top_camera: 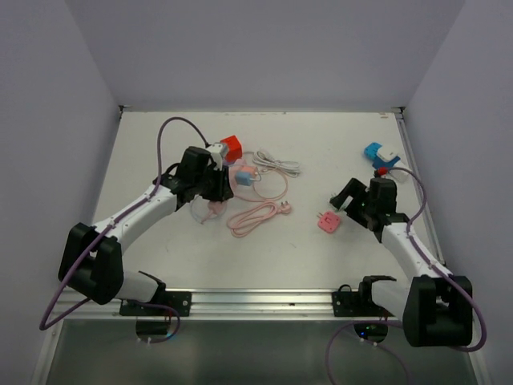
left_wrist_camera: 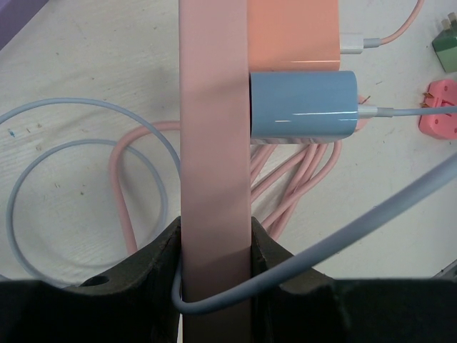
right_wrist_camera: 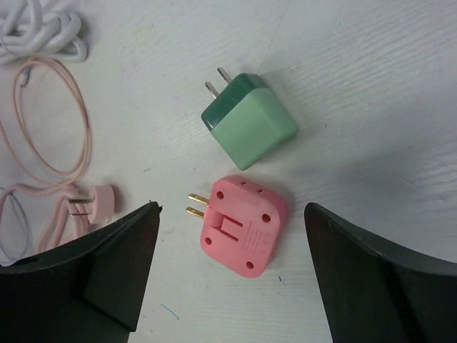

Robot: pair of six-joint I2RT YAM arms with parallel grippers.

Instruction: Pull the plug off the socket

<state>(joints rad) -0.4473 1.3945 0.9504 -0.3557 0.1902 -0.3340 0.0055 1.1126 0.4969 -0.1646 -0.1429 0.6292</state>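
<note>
Left fingers (left_wrist_camera: 214, 261) clamp a pink socket strip (left_wrist_camera: 214, 107) left of the desk's (top_camera: 321, 265) centre. A blue charger (left_wrist_camera: 303, 107) sits plugged into the strip's side, with a peach block (left_wrist_camera: 293, 32) just beside it, and a pale blue cable (left_wrist_camera: 371, 214) crosses in front. Right fingers (right_wrist_camera: 232, 214) stand wide apart, holding nothing, over a pink plug (right_wrist_camera: 241, 227). The plug lies free on the desk, prongs pointing left, well apart from the strip. A green charger (right_wrist_camera: 250, 121) lies just beside the plug, not touching.
</note>
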